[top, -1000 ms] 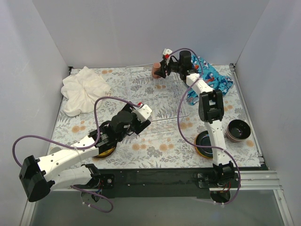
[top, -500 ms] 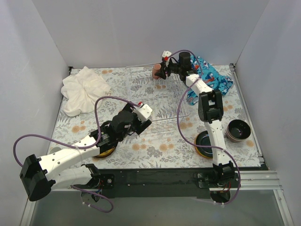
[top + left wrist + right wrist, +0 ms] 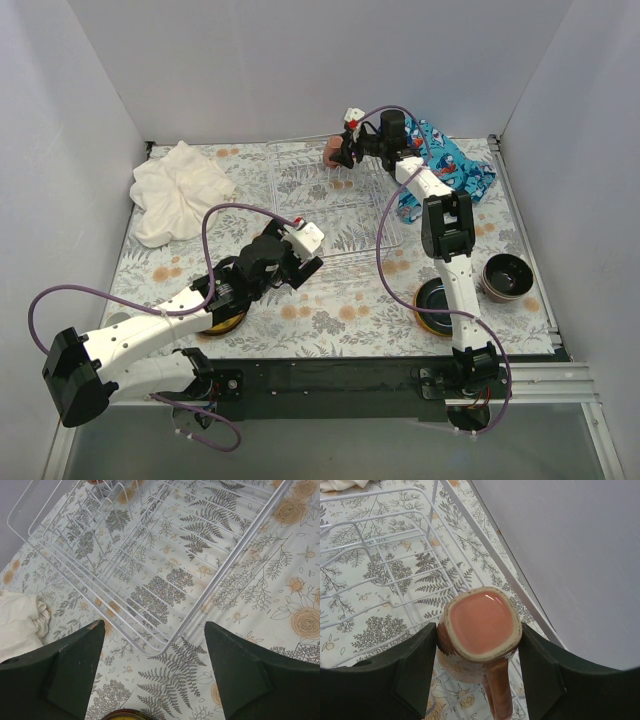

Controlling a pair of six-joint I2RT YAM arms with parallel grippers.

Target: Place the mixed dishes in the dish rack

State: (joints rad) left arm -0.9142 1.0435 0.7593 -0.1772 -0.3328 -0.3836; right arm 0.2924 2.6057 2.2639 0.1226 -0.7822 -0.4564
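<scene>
The dish rack [image 3: 335, 215] of pale wire lies at the table's middle back; it also shows in the left wrist view [image 3: 150, 580] and the right wrist view [image 3: 385, 580]. My right gripper [image 3: 343, 150] is shut on a brown mug [image 3: 331, 151] and holds it bottom-up over the rack's far edge. In the right wrist view the mug [image 3: 480, 630] sits between the fingers with its handle pointing down. My left gripper [image 3: 292, 268] is open and empty above the rack's near left corner [image 3: 160, 675]. A yellow plate [image 3: 222, 320] lies under the left arm.
A dark bowl [image 3: 505, 275] stands at the right. A dark plate [image 3: 435, 300] lies partly behind the right arm. A white towel [image 3: 180, 190] is at the back left and a blue print cloth [image 3: 455, 165] at the back right. Walls enclose the table.
The right gripper with the mug has shifted very slightly over the rack's far edge. The left arm has barely moved.
</scene>
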